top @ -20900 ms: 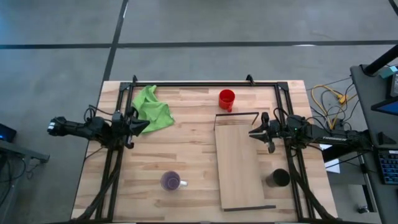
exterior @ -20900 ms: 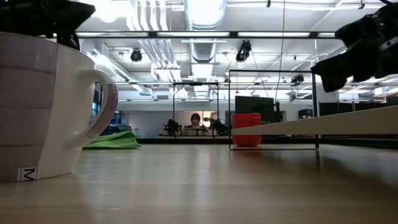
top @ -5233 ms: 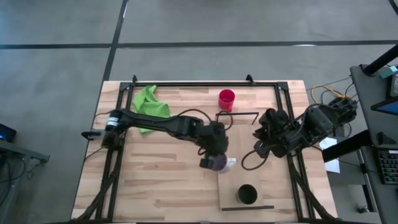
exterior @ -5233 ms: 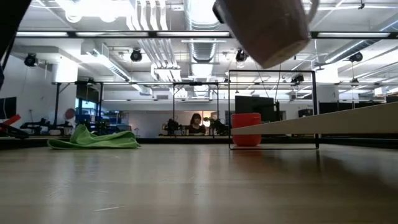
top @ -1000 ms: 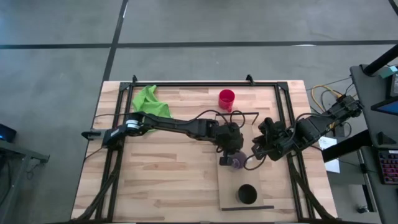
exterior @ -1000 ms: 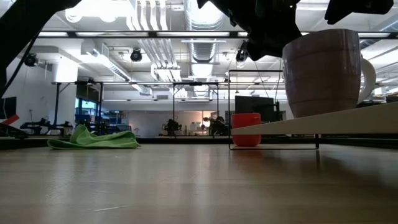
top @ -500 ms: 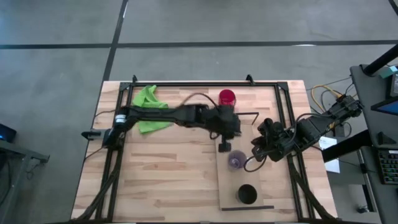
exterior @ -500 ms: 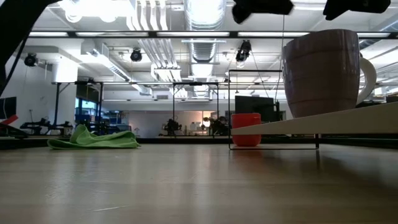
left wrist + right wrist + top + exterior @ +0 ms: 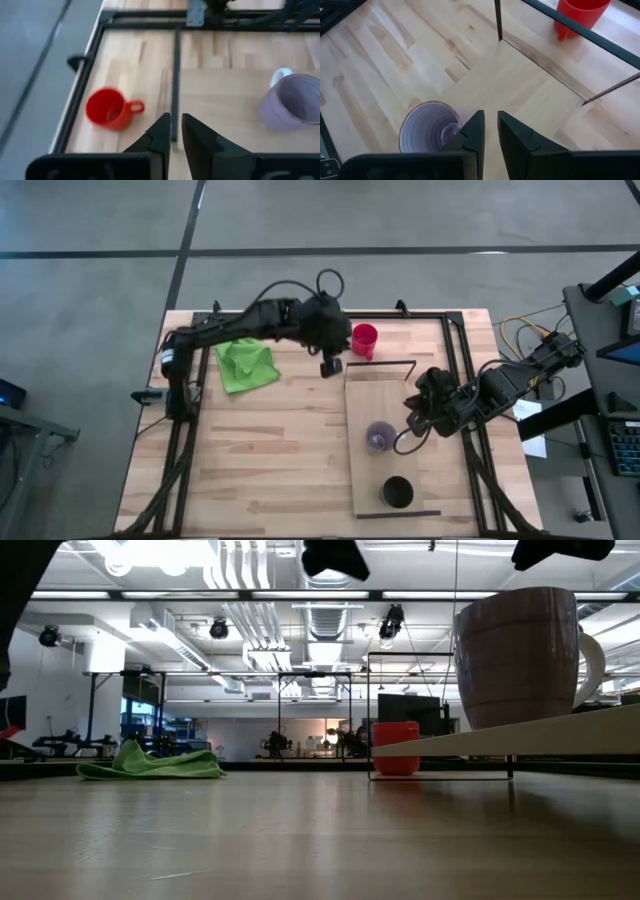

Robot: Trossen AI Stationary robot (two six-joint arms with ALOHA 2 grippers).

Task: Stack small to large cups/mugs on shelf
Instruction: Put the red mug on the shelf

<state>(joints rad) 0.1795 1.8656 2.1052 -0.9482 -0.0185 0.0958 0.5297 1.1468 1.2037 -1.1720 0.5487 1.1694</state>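
The plank tabletop (image 9: pixel 270 440) carries everything, with a black frame around its edges. On its right half lies the shelf (image 9: pixel 378 405), a long board of light wood running from 12 toward 6 o'clock, with thin black wire at both ends.

The left arm reaches from the table's 9 o'clock side across to the far edge. The left gripper (image 9: pixel 331 366) hangs just beside the shelf's far end, at about 7 o'clock of the red cup; its fingers (image 9: pixel 161 134) are drawn nearly together with only a thin slit between them, and they grasp nothing. The right arm comes in from 3 o'clock. The right gripper (image 9: pixel 410 408) sits over the shelf's right edge, at about 1 o'clock of the purple cup, its fingers (image 9: pixel 476 131) likewise closed to a narrow gap and empty.

A green cloth (image 9: pixel 246 362) lies at the table's 10 o'clock corner.

The purple cup (image 9: pixel 379 437) stands upright at the shelf's middle, free of both grippers. The black cup (image 9: pixel 397 492) stands on the shelf's near end, at 6 o'clock of the purple one. The red cup (image 9: pixel 364 339) stands on the tabletop beyond the shelf's far wire end, off the shelf.
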